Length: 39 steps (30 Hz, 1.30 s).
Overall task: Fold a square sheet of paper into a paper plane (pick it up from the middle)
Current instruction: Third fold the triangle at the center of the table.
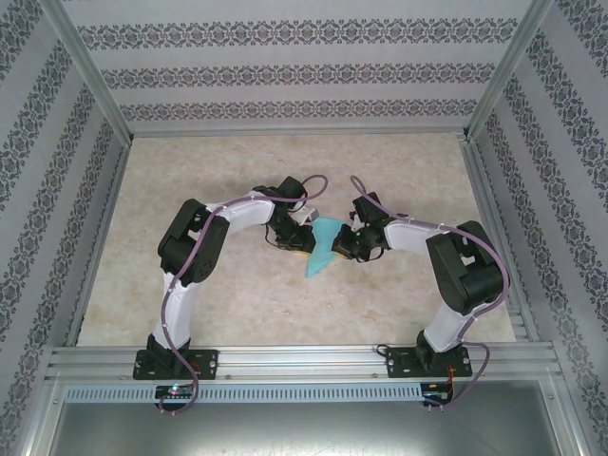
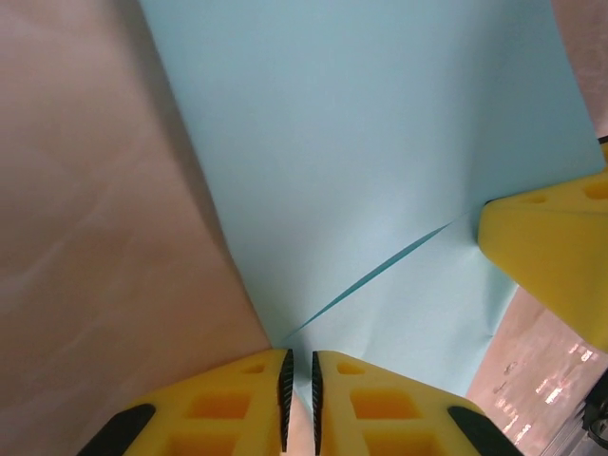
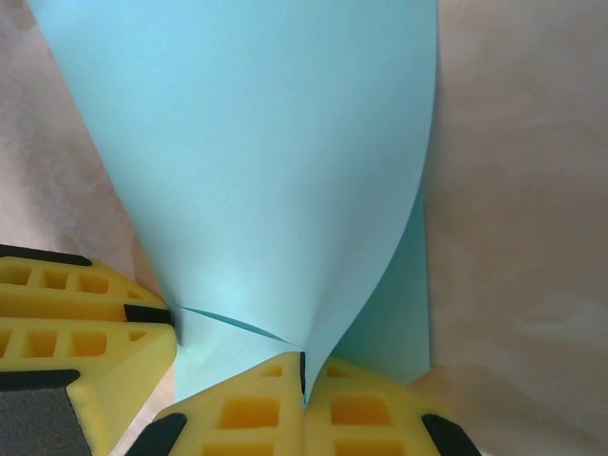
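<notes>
Fingertips of the left gripper [image 2: 299, 385] are slightly parted at one lower edge of the paper plane [image 2: 380, 142], and the right gripper [image 3: 304, 380] is pressed shut on the opposite edge. Beyond them the turquoise paper curves loosely, mid-table [image 1: 237, 304] between both arms. A clean crease probably needs even tension and aligned layers.

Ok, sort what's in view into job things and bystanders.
For the job: paper, left gripper, right gripper, only the right one pinching it.
Just there: table, patterned walls, metal rail.
</notes>
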Each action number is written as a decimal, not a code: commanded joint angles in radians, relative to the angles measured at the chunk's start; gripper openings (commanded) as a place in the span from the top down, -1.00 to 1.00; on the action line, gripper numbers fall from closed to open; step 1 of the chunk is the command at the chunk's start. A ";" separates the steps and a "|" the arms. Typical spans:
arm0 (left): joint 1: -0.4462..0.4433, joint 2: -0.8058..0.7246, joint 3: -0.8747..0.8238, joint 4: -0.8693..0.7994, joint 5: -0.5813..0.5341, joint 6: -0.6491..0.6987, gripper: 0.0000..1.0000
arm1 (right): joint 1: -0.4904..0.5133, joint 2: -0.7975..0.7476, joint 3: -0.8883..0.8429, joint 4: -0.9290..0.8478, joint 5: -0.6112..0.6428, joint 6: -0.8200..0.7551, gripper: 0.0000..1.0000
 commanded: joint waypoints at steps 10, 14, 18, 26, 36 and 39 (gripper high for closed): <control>0.011 0.020 -0.008 -0.042 -0.009 -0.001 0.72 | 0.008 -0.023 0.021 -0.027 0.019 -0.008 0.93; 0.011 -0.001 -0.019 -0.024 -0.012 -0.011 0.73 | 0.011 -0.016 0.024 -0.029 0.018 -0.012 0.93; 0.014 -0.064 -0.044 0.008 -0.073 -0.041 0.74 | 0.014 -0.009 0.026 -0.042 0.026 -0.023 0.93; 0.018 -0.148 -0.097 0.126 0.000 -0.134 0.74 | 0.014 -0.012 0.022 -0.043 0.028 -0.023 0.93; -0.010 -0.101 -0.161 0.257 0.073 -0.234 0.76 | 0.016 -0.012 0.021 -0.025 0.020 -0.007 0.93; -0.012 -0.081 -0.166 0.257 0.064 -0.235 0.79 | 0.015 -0.015 0.020 -0.026 0.021 -0.010 0.93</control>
